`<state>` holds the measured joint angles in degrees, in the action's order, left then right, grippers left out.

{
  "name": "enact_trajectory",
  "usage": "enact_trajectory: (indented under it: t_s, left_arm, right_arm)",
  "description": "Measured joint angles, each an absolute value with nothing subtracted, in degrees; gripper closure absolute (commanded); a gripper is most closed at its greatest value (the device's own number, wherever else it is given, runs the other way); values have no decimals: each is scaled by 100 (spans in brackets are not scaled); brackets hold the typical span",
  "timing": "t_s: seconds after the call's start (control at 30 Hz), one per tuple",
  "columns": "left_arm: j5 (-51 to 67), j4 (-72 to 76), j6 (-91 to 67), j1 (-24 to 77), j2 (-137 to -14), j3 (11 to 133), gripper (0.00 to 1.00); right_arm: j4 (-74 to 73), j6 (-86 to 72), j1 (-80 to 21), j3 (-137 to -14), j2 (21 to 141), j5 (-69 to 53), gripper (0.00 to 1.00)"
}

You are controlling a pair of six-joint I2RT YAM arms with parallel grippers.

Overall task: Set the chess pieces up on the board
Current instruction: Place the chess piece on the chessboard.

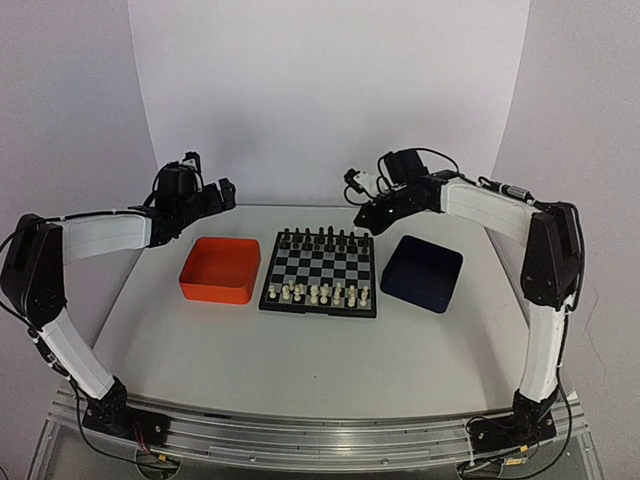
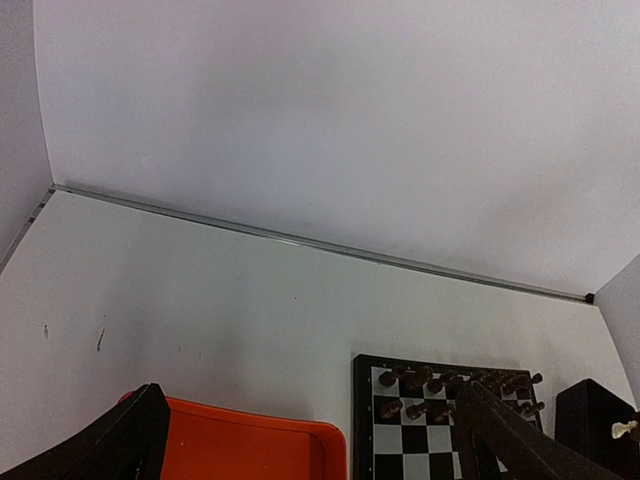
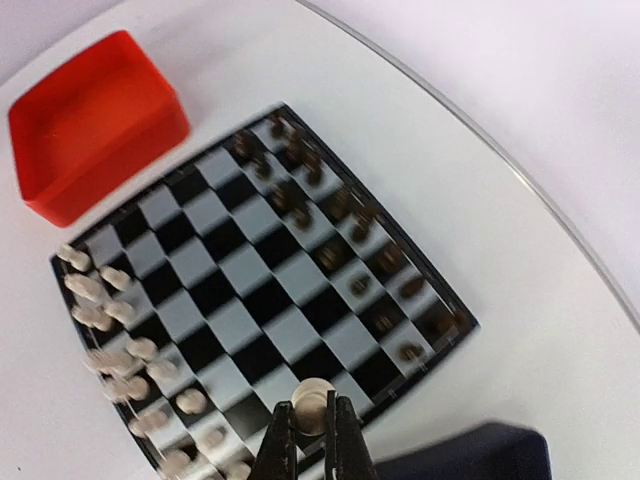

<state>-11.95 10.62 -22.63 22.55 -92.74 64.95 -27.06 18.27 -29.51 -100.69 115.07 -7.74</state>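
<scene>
Plainly, your right end effector (image 3: 313,414) is clamped on one cream piece (image 3: 313,397) above the board (image 3: 262,285), whose near rows carry the other chess pieces (image 1: 320,293). Through the blur it looks light, hard and slippery, so pinch it squarely at the head. Your left end effector (image 1: 207,192) gapes empty.

Right gripper (image 3: 313,432): a piece (image 3: 313,400) between its fingertips, above the board (image 3: 250,290)
Chess pieces (image 3: 140,348): on the board, left of that gripper
Opposing pieces (image 3: 330,257): on the board, ahead of it
Far tray (image 3: 100,185): beyond the board
Near tray (image 3: 480,452): just right of the gripper
</scene>
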Motion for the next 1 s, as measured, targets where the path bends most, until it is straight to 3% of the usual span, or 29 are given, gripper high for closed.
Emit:
enact_trajectory:
  t_s: [0.33, 0.6, 1.0]
  left_arm:
    - [-964, 901, -2483, 2255, -8981, 6101, 0]
    - [-910, 889, -2593, 2255, -8618, 5761, 0]
    - [-964, 882, -2568, 2255, -8545, 5585, 0]
  right_arm:
    - [-2507, 2006, -4346, -11612, 13115, -1591, 100]
    - [-2484, 2003, -4582, -12504, 14092, -1726, 100]
    - [-2435, 2035, -4590, -12721, 14533, -1819, 100]
